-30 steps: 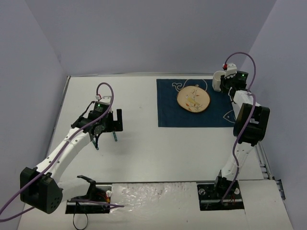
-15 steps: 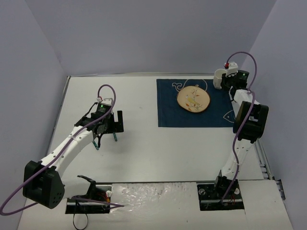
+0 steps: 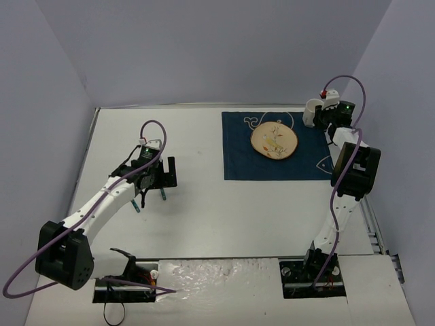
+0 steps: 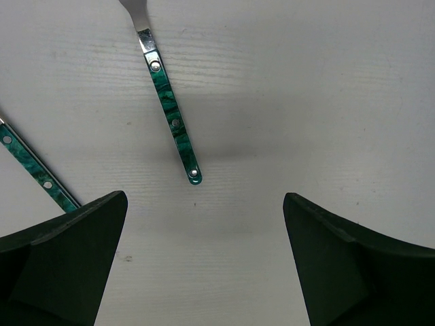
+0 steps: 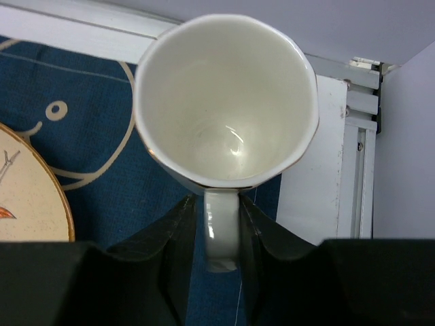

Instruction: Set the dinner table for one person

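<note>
Table (image 3: 197, 217): beneath both arms — flat, long axis left-right in top view.
Left gripper (image 4: 204, 200): spread wide, empty, over green handle (image 4: 175, 122).
Right gripper (image 5: 219, 204): narrow, flanking mug (image 5: 224, 102) handle — grip unclear.

Plate (image 3: 274, 140) on navy placemat (image 3: 238, 159) — white mug (image 5: 224, 102) at corner.

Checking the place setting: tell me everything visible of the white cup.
The cup is white, glossy like glazed ceramic, with a thin gold-looking rim and one loop handle. It is upright and empty at the far right corner of the navy placemat, beside the plate. The right gripper's fingers flank its handle; contact is unclear.
</note>
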{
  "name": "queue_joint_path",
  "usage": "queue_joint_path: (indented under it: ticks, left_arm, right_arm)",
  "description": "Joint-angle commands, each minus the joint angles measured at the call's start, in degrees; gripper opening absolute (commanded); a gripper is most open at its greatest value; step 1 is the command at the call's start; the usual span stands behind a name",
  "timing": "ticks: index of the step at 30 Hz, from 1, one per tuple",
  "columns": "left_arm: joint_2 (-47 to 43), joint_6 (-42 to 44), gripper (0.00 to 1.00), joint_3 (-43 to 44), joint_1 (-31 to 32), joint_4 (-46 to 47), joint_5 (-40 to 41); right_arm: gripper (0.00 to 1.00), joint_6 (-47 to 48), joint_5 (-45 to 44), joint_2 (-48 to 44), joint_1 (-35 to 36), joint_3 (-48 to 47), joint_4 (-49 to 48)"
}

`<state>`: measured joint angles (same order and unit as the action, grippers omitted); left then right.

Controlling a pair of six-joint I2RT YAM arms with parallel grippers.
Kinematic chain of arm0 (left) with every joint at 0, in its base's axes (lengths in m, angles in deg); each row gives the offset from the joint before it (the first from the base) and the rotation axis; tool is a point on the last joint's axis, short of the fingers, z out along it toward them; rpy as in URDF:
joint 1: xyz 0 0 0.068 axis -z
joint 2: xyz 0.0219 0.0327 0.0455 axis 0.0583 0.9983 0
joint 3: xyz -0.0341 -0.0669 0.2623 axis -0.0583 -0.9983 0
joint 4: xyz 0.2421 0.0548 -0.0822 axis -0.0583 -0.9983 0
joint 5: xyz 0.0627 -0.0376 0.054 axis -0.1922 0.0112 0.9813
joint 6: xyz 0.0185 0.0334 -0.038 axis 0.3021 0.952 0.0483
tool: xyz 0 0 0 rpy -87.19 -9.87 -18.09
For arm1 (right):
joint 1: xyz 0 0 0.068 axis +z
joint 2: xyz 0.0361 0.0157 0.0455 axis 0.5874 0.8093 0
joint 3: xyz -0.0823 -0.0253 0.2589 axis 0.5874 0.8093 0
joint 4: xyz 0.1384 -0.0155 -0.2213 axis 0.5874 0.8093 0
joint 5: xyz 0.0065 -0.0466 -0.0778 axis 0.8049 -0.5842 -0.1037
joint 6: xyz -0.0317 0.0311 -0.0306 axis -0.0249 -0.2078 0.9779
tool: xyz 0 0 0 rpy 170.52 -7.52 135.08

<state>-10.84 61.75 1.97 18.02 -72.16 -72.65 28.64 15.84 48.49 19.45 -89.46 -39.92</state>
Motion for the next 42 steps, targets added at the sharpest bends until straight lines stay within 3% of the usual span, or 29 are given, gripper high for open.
queue_joint_path:
  ticks: [1, 3, 5, 9, 15, 24, 28, 33, 42]
  left_arm:
    - [-0.17, -1.62, 0.97, 0.22, -0.18, 2.98, 0.07]
    - [-0.19, -2.30, 0.97, -0.01, -0.18, 3.15, 0.00]
    - [-0.48, -3.11, 0.97, -0.08, -0.18, 3.16, 0.40]
    - [-1.14, -5.79, 0.97, -0.17, -0.18, 2.26, 3.82]
    - [-0.96, -11.39, 0.97, -0.79, -0.18, 1.24, 10.18]
    - [5.78, -17.55, 0.97, -3.93, -0.19, 9.29, 14.81]
    - [11.75, -18.25, 0.95, -3.17, -0.28, 14.14, 16.33]
    - [19.90, -18.68, 0.84, -0.49, -0.69, 17.13, 14.66]
    - [23.28, -19.73, 0.44, -1.17, -3.07, 19.50, 14.04]
  right_arm:
    - [0.41, 1.04, 0.27, -4.55, -0.64, -1.33, -7.86]
    - [0.62, 0.78, -1.29, -5.80, -0.61, -0.17, -7.79]
    - [0.73, -0.03, -1.71, -7.37, -0.61, 1.07, -7.20]
    - [0.83, -3.21, -3.20, -11.34, -0.33, 2.73, -5.93]
    - [0.99, -8.91, -11.64, -22.10, 3.00, 12.69, -6.19]
    - [1.00, -18.88, -31.92, -34.58, 14.52, 21.14, -2.49]
    - [1.00, -27.51, -33.78, -38.76, 17.08, 23.64, -0.81]
    - [1.00, -27.98, -33.03, -43.38, 22.16, 25.90, 0.98]
    - [1.00, -28.32, -30.03, -50.11, 22.98, 30.81, 1.68]
